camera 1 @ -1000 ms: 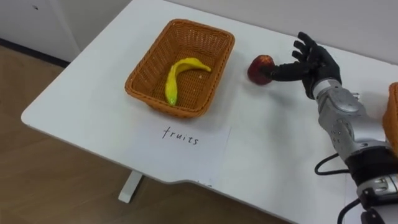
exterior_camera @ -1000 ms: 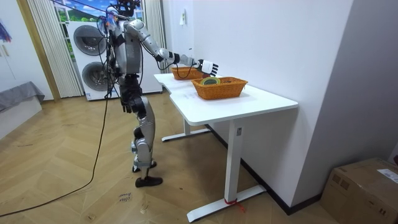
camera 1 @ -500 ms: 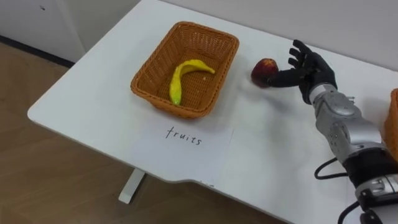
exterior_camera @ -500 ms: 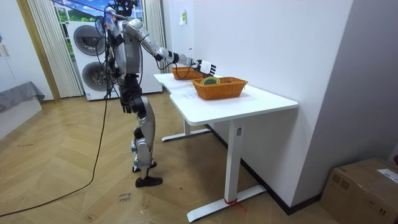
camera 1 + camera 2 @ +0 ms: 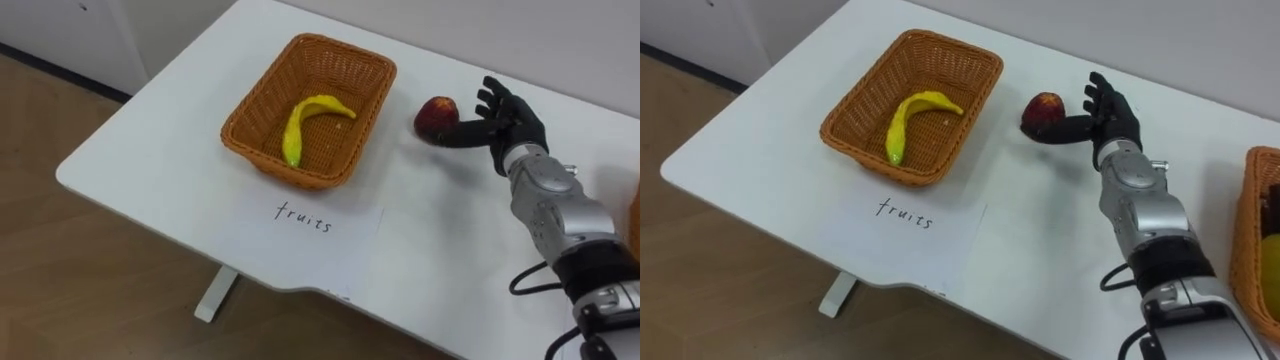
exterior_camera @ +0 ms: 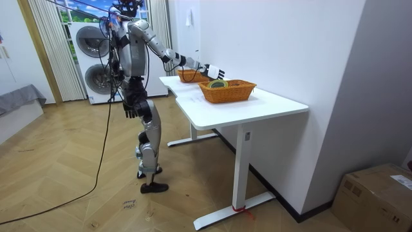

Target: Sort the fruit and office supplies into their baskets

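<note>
The robot stands at the near long side of the white table (image 5: 160,170), with stacked washing machines (image 6: 90,45) behind it; its right arm reaches out over the tabletop. The right hand (image 5: 508,125) is open, with the fingers straight and spread; the thumb lies against the near side of the red apple (image 5: 437,117), and nothing is gripped. The apple rests on the bare tabletop, just beside the right wall of the wicker fruit basket (image 5: 258,88) and outside it. A yellow banana (image 5: 305,122) lies curved on the floor of that basket. A white sheet with a handwritten label (image 5: 310,235) lies flat on the table, touching the basket's near edge. A second wicker basket (image 5: 1247,200) sits at the robot's right, well apart from the first; it holds a yellow-green object (image 5: 1270,255) that I cannot identify. The left hand (image 6: 129,109) hangs low beside the hip in the room view.
</note>
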